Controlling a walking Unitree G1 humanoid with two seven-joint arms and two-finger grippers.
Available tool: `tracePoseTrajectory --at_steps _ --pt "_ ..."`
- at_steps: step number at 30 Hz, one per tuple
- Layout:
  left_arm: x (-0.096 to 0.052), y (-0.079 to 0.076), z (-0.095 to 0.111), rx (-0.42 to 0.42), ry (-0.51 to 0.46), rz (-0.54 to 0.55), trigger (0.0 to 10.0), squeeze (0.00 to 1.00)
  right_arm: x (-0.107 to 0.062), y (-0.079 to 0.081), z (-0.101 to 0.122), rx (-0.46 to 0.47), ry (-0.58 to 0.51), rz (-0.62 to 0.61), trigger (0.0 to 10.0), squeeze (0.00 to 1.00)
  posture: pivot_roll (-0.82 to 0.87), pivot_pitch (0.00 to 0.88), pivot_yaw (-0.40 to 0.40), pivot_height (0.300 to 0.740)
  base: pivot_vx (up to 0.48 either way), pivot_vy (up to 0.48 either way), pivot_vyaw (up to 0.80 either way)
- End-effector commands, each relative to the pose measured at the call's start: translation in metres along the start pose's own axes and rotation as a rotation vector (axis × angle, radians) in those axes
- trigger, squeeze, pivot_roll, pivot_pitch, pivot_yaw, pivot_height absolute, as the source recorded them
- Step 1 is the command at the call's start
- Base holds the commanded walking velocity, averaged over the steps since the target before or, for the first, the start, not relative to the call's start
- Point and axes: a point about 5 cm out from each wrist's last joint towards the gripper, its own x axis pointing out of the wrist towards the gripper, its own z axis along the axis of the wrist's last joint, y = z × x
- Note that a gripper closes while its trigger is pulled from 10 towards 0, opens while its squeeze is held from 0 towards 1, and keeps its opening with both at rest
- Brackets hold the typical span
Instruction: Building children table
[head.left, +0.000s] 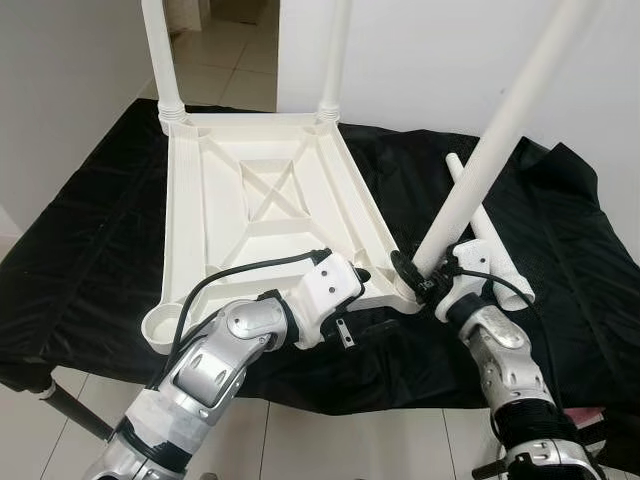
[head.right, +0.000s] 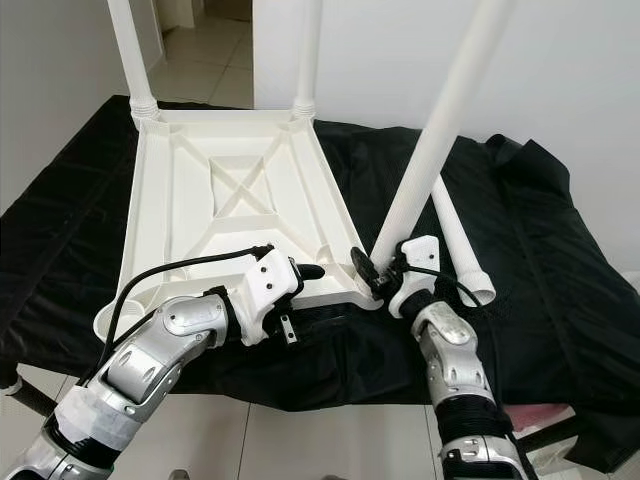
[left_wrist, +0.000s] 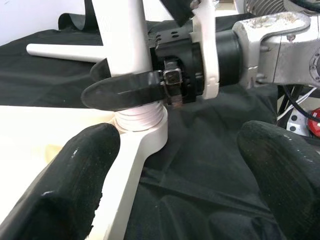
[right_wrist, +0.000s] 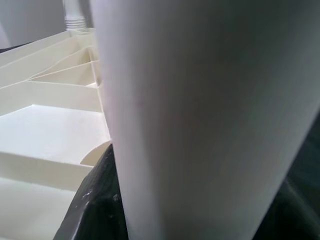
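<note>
A white plastic tabletop (head.left: 270, 200) lies upside down on a black cloth. Two white legs (head.left: 160, 50) (head.left: 335, 50) stand in its far corners. My right gripper (head.left: 415, 275) is shut on a third leg (head.left: 490, 150), which tilts up to the right. That leg's threaded end (left_wrist: 142, 117) sits at the near right corner socket. In the left wrist view one right finger (left_wrist: 125, 92) wraps the leg just above the thread. My left gripper (head.left: 368, 298) is open beside that corner, one finger over the tabletop's edge and the other over the cloth.
A fourth leg (head.left: 490, 245) lies loose on the cloth behind my right gripper. The near left corner has an open round socket (head.left: 160, 325). The black cloth (head.left: 80, 230) hangs over the near edge above a tiled floor (head.left: 330, 445). White walls stand behind.
</note>
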Motion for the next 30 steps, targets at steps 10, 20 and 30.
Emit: tracePoseTrajectory --at_steps 10,20,30 --pt "0.001 -0.003 -0.002 0.005 0.007 -0.027 10.0 0.00 0.000 0.011 -0.011 0.105 0.079 -0.340 10.0 0.00 0.01 0.000 -0.094 0.740 0.000 0.000 0.00" --pt "0.003 -0.002 -0.001 0.005 0.003 -0.025 10.0 0.00 0.010 0.048 -0.010 0.172 0.082 -0.538 10.0 0.00 0.01 0.000 -0.094 0.740 0.000 0.000 0.00" --pt "0.003 -0.001 -0.001 0.003 0.003 -0.019 10.0 0.00 0.012 0.046 -0.004 0.164 0.075 -0.562 10.0 0.00 0.02 0.000 -0.093 0.740 0.000 0.000 0.00"
